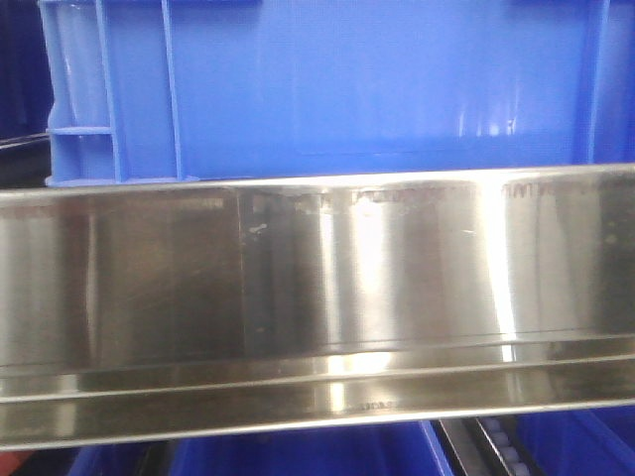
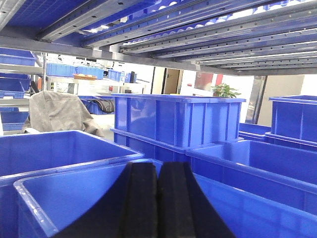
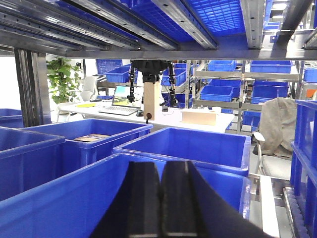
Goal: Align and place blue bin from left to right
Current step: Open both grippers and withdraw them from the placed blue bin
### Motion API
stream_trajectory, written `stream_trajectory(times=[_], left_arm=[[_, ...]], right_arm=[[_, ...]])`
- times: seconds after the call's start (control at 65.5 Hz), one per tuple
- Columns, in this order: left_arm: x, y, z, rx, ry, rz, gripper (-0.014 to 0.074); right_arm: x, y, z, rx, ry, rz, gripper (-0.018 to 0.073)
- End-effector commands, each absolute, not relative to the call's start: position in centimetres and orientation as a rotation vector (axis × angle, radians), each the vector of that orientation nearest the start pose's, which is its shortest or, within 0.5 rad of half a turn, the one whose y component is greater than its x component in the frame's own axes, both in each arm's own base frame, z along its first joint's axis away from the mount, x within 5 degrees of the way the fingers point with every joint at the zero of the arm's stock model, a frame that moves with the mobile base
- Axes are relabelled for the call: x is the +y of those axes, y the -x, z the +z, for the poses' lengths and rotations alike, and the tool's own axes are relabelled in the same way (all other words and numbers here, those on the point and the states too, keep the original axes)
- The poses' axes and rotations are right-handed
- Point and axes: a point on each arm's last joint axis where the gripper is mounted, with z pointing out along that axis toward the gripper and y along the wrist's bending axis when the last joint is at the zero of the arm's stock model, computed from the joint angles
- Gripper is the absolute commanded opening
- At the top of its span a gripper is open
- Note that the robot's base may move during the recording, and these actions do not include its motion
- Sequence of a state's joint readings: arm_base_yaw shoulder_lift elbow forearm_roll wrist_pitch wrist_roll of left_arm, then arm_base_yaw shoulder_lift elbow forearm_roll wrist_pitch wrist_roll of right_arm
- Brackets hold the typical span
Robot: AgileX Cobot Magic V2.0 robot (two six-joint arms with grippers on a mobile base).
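The biggest thing in my front view is the blue bin (image 1: pixel 377 89). Its smooth light-blue wall fills the upper half of that picture, with raised vertical ribs near its left corner. It stands just behind a wide steel shelf rail (image 1: pixel 317 297), which crosses the whole picture below it.

From my left wrist I see another blue tub, far ahead and a little to the right, well apart from my left gripper (image 2: pixel 158 198). That tub sits on top of another tub. My left gripper has its two black fingers pressed together, with only a thin line between them and nothing held. It hangs above the open near tub (image 2: pixel 64 203), whose inside I see bare as far as it shows.

My right gripper (image 3: pixel 160 198) also has its fingers together and holds nothing. It is over a dark blue tub (image 3: pixel 64 208). Beyond it, the middle tub (image 3: pixel 198 146) shows a bare inside. The left far tub (image 3: pixel 94 136) has a flat brown piece (image 3: pixel 91 138) lying inside; I cannot tell what it is.

Farther away stands a white table (image 3: pixel 148 116) with a laptop (image 3: pixel 120 101).
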State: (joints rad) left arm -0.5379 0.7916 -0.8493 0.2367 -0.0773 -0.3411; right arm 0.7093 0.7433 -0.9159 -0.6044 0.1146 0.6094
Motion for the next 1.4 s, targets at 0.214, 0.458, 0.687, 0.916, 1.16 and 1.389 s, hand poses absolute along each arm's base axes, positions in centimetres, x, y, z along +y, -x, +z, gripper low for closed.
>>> stream_trajectory(times=[0.214, 0.458, 0.687, 0.916, 1.16, 1.389], left_arm=[[-8.46, -13.68, 43.09, 1.313, -0.314, -0.558, -0.0111], [-8.46, -13.68, 43.09, 1.313, -0.314, -0.558, -0.0111], [-8.46, -13.68, 43.09, 1.313, -0.314, -0.558, -0.0111], [-8.46, -13.68, 43.09, 1.313, -0.314, -0.558, -0.0111], [-8.46, -13.68, 43.09, 1.313, -0.314, -0.558, -0.0111], [-8.46, -13.68, 43.09, 1.313, -0.314, -0.558, -0.0111]], right_arm=[[8.95, -11.21, 44.54, 1.33, 0.454, 0.54, -0.0079], [8.94, -11.22, 44.53, 1.332, 0.454, 0.539, -0.0079], [8.94, -11.22, 44.53, 1.332, 0.454, 0.539, -0.0079], [8.94, -11.22, 44.53, 1.332, 0.454, 0.539, -0.0079], [8.94, -11.22, 44.53, 1.332, 0.454, 0.539, -0.0079], [8.95, -11.21, 44.55, 1.33, 0.454, 0.54, -0.0079]])
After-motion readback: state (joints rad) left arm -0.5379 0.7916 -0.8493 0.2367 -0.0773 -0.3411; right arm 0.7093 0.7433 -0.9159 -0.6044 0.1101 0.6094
